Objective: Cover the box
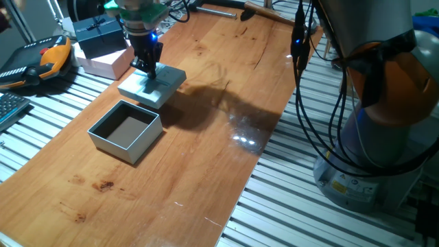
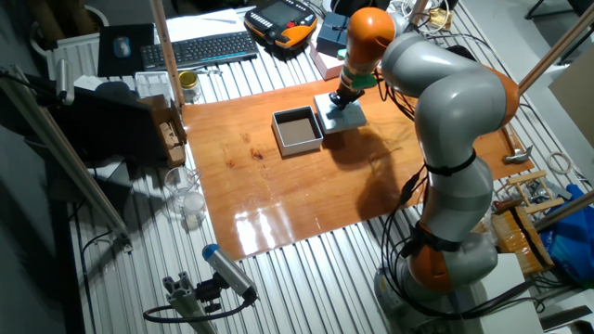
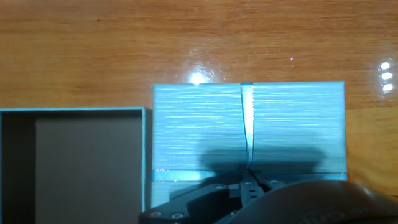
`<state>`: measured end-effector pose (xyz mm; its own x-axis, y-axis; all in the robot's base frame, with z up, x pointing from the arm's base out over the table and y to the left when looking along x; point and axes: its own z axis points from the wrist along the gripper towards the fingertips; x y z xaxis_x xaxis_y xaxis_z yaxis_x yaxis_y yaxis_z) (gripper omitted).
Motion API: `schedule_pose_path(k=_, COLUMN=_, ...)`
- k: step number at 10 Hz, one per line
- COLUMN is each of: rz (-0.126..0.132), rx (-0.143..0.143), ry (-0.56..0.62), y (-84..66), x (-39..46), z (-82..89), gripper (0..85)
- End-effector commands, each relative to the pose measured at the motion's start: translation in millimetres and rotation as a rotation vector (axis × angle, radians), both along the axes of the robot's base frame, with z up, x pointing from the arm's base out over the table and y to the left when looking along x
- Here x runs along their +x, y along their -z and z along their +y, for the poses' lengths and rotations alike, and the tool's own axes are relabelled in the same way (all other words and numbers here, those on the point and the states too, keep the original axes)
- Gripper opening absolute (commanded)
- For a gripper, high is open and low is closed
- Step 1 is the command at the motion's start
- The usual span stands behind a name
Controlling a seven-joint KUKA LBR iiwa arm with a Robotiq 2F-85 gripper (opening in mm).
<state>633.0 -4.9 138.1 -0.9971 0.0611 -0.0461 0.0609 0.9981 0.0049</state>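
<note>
The gripper (image 3: pixel 249 180), pinched together on the lid's (image 3: pixel 249 130) ribbon (image 3: pixel 248 118), hangs just beside the open box (image 3: pixel 74 165).

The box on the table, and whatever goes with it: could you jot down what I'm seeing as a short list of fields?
box: open, pale walls, brown inside, nothing in it
lid: pale blue, thin ribbon across it, held up above the table beside the box
lid on box: not yet
hand: down at the lid's top, near the ribbon
hand's grip: closed on the ribbon
behind: pink box with a dark box on top
</note>
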Motion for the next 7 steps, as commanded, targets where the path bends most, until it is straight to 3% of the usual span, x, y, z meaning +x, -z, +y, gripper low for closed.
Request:
schedule_pose_path(k=1, rz=0.006, rx=0.010, ry=0.030, y=-0.1, x=0.0, z=-0.4, gripper=0.0)
schedule_pose_path(k=2, rz=0.004, rx=-0.004, ry=0.056, y=-0.1, x=0.0, z=-0.4, gripper=0.0)
schedule_pose_path(k=5, rz=-0.014, rx=0.036, ry=0.017, y=-0.1, x=0.0, z=-0.4, gripper=0.0)
schedule_pose_path(k=7, rz=-0.022, rx=0.014, ry=-0.041, y=-0.1, x=0.0, z=-0.4, gripper=0.0)
